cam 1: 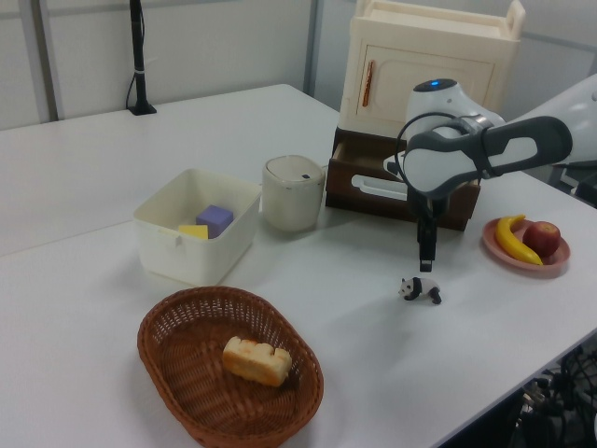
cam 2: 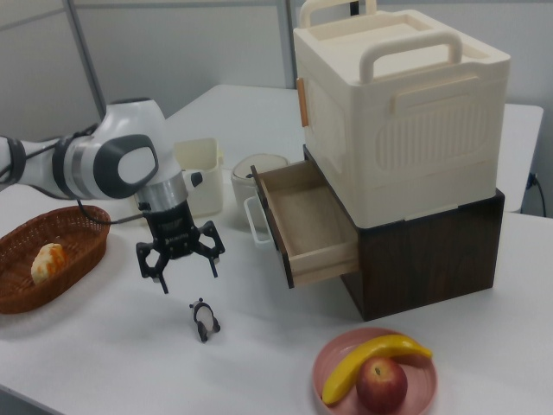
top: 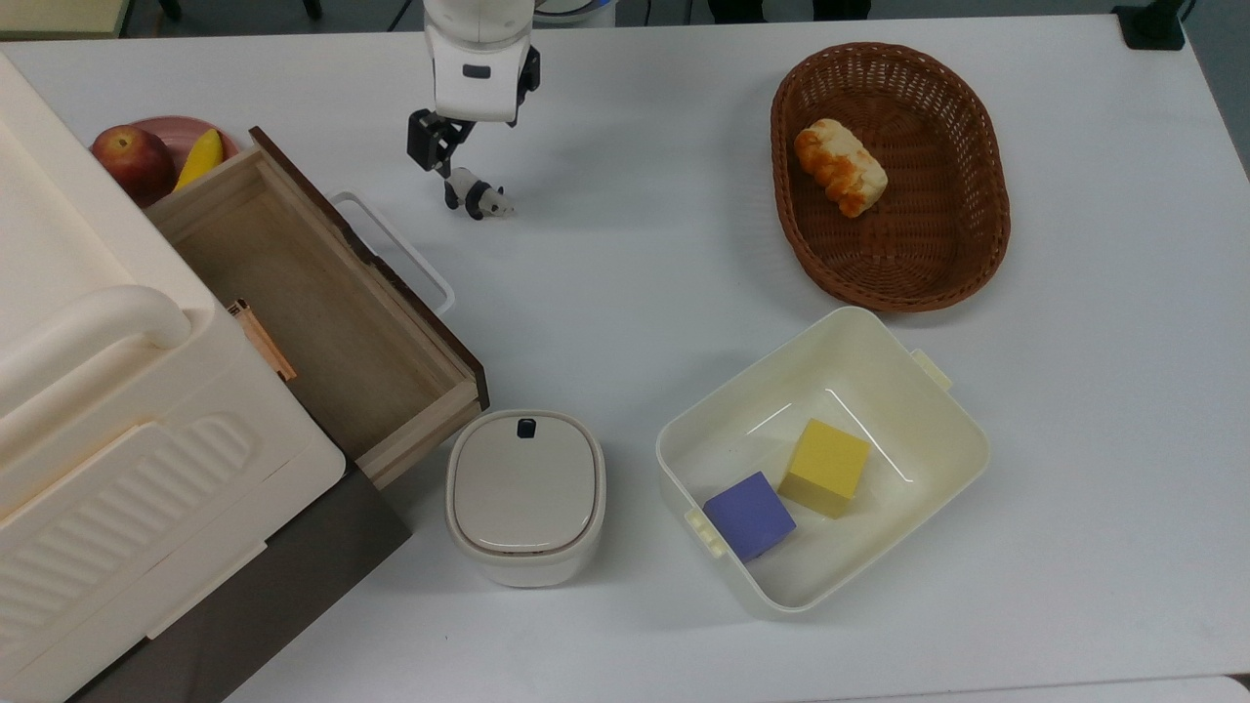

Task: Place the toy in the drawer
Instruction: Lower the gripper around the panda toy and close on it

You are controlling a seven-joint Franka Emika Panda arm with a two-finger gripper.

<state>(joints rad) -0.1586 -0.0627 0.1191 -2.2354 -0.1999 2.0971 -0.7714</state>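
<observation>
The gripper [cam 2: 181, 266] is hanging above the tabletop [top: 645, 254] with its two fingers [cam 2: 160, 272] spread wide and pointing downward, holding nothing. The toy [cam 2: 205, 320], a small black-and-white panda, is standing on its four legs on the tabletop just below the gripper and slightly off to one side; in the top view the toy [top: 476, 195] is sitting just to the lower right of the gripper [top: 437, 154], and in the left view the toy [cam 1: 421, 289] is lying directly beneath the fingertips, apart from them. The drawer [top: 322, 303] is standing pulled out of the cabinet [cam 2: 402, 130], near the gripper on the top view's left, its wooden bottom showing bare and its white loop handle [top: 395, 249] facing the toy. A pink plate [cam 2: 380, 367] carrying a banana and an apple is resting on the far side of the drawer from the gripper in the top view.
</observation>
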